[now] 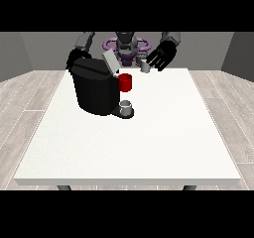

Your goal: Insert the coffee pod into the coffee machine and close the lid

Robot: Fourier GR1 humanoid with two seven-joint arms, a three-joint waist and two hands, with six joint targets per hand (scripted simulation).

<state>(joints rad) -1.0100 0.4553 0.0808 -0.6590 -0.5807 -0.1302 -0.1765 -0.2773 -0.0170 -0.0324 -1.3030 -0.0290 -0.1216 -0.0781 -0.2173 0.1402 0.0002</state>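
The pod (145, 67) is held in the air near the table's far edge by the hand at the view's right (161, 56). The machine (95, 86) has its lid (110, 62) raised. The other hand is hidden.

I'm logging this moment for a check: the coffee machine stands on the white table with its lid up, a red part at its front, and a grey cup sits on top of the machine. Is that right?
Not quite. In the front view the grey cup sits low at the front base of the coffee machine, below the red part, not on top. The table is white and the lid is up, as you said.
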